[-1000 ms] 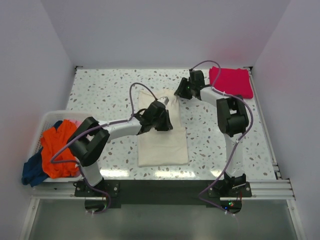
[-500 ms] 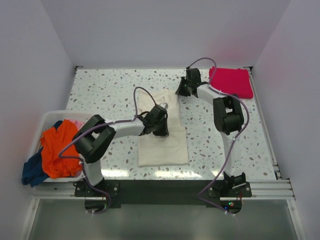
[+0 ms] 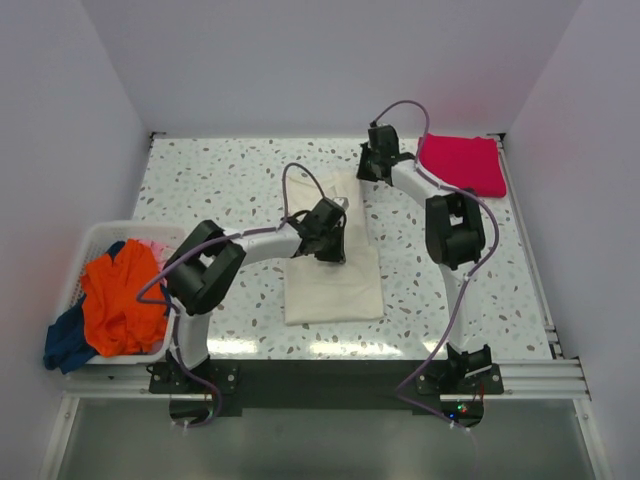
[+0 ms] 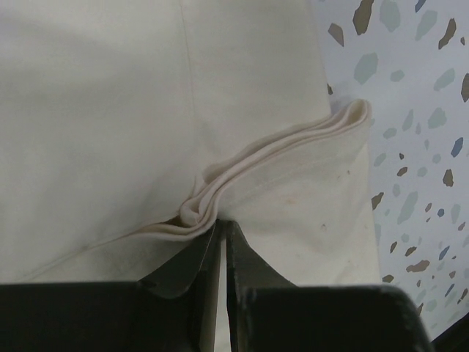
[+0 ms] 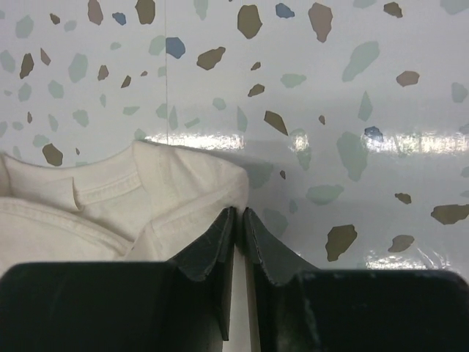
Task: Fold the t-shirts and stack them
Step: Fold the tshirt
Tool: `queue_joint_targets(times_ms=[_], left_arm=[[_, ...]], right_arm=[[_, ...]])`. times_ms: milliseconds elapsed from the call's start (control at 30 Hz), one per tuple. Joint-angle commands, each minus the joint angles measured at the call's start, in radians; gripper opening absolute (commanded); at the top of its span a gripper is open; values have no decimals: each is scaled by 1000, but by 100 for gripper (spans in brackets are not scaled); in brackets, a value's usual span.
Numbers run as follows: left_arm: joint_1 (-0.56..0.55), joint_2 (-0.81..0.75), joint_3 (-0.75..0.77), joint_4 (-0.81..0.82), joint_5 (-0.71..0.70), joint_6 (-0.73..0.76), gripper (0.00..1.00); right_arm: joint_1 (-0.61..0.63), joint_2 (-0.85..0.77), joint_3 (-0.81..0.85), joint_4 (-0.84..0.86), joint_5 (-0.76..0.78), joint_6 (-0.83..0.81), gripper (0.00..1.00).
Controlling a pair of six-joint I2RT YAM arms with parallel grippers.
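The cream t-shirt lies folded into a long strip in the middle of the table. My left gripper is shut on a bunched fold of it partway along; in the left wrist view the cream t-shirt fills the frame and the left gripper pinches its layered edge. My right gripper is shut on the far corner; the right wrist view shows the cream t-shirt corner nipped by the right gripper. A magenta-red t-shirt lies folded at the back right.
A white slatted basket stands at the left edge with an orange t-shirt, a dark blue one hanging over its near corner, and a bit of pink. White walls close in the table on three sides.
The right gripper has shut on the cream shirt's far corner. Both grippers have moved a little away and to the right, and the cream shirt has slid right with them.
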State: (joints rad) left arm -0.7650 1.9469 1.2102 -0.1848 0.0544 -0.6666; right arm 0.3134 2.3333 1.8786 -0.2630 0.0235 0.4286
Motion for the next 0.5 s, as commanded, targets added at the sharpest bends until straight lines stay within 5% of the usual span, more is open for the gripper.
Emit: queue_joint_targets(times_ms=[0, 133, 167, 300, 367, 400, 467], left_arm=[[30, 44, 81, -53, 30, 54, 13], [65, 40, 133, -51, 68, 68, 20], [82, 32, 140, -45, 90, 70, 23], [134, -48, 131, -13, 120, 73, 35], [165, -113, 88, -4, 113, 68, 36], [174, -143, 63, 11, 108, 55, 37], [196, -237, -32, 33, 93, 35, 38]], right_arm=[[-5, 15, 74, -21, 62, -45, 14], [-7, 52, 169, -73, 61, -63, 31], [-10, 55, 184, -84, 69, -65, 45], [-20, 28, 244, -137, 78, -70, 70], [-33, -23, 232, -160, 69, -64, 81], [-37, -47, 219, -166, 29, -36, 94], [-65, -122, 137, -156, -20, 1, 99]])
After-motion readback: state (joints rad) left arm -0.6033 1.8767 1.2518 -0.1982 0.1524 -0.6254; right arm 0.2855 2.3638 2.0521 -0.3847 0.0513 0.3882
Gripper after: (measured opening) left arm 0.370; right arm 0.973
